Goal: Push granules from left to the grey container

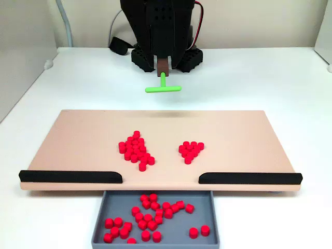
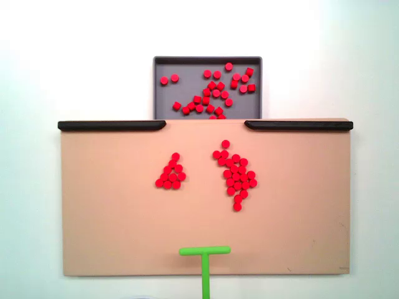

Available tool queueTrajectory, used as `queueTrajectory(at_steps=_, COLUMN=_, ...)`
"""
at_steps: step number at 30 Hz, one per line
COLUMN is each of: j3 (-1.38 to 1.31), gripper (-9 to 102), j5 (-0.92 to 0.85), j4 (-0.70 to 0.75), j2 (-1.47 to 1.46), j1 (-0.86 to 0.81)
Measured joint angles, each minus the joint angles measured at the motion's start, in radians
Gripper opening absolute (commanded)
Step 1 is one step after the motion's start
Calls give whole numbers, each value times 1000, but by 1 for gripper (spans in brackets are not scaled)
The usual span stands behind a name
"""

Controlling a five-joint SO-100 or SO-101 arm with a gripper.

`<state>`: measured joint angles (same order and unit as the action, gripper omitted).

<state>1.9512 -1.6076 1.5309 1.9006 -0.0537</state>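
Nearest lies the grey container (image 1: 155, 243), part-filled; two heaps of granules (image 1: 136, 150) rest mid-board (image 1: 78, 145), straight between it and the green T-stick (image 1: 163, 87), whose crossbar lies across that line, clamped in the pincer (image 1: 163, 65).

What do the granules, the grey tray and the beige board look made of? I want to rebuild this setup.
The granules look like moulded plastic: uniform bright red, identical stubby cylinders. The grey tray seems matte plastic, thin-walled and evenly coloured. The beige board could be plastic or painted wood; its smooth, flat, grainless surface leaves that open. The black strips look like matte plastic or rubber.
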Motion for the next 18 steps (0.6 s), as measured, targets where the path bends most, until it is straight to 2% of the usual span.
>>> queueTrajectory(at_steps=2, j3=0, gripper=0, j5=2, j4=0, j2=0, j1=6)
queueTrajectory(at_steps=7, j3=0, gripper=0, j5=152, j4=0, j2=0, j1=40)
queueTrajectory(at_steps=18, j3=0, gripper=0, j5=156, j4=0, j2=0, j1=40)
